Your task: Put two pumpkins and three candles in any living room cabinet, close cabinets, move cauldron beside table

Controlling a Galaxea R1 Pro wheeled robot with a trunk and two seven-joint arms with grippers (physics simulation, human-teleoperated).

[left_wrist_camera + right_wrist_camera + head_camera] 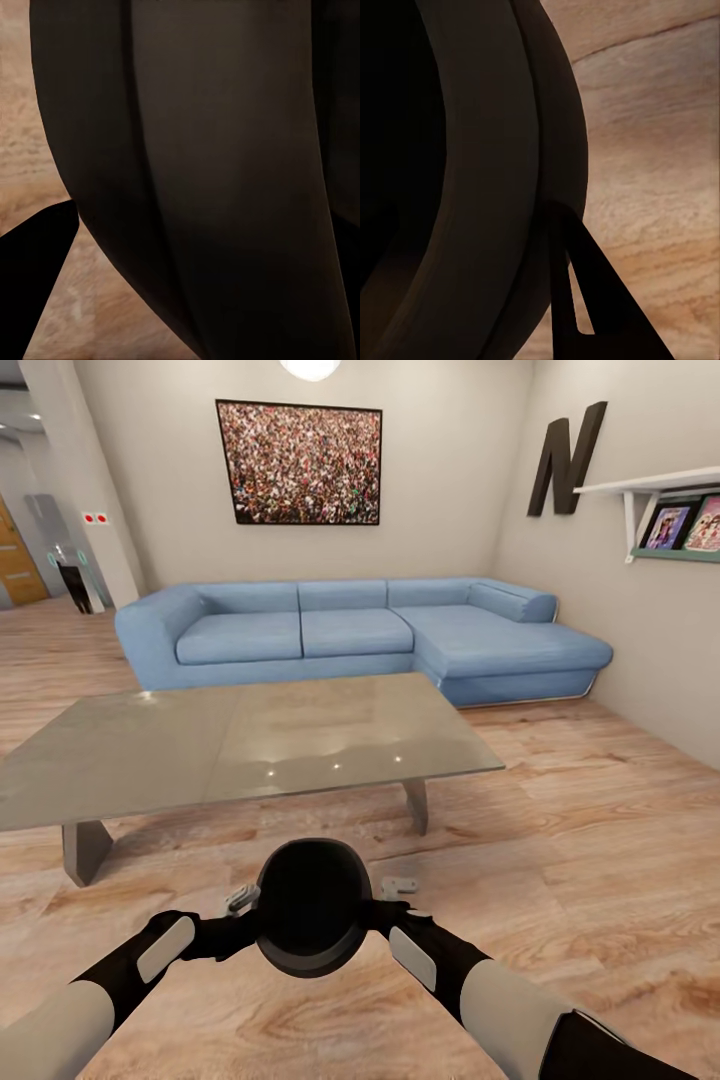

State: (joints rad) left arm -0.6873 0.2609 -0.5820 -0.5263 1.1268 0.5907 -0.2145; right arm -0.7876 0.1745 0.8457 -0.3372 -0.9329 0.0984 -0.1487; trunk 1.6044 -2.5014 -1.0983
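Note:
The black cauldron [310, 908] hangs between my two arms, just above the wooden floor, its wide mouth facing up. My left gripper [247, 900] is shut on its left rim and my right gripper [395, 895] on its right rim. The cauldron's dark wall [225, 172] is very close in the left wrist view. In the right wrist view one dark finger [592, 292] lies against the outside of the cauldron's rim [457, 187]. The low grey glossy table [250, 740] stands a short way ahead of the cauldron. Pumpkins, candles and the cabinet are out of view.
Behind the table a blue corner sofa [360, 630] runs along the far wall and to the right. A white wall shelf [660, 510] with pictures hangs on the right wall. Bare wooden floor [590, 830] lies to the table's right.

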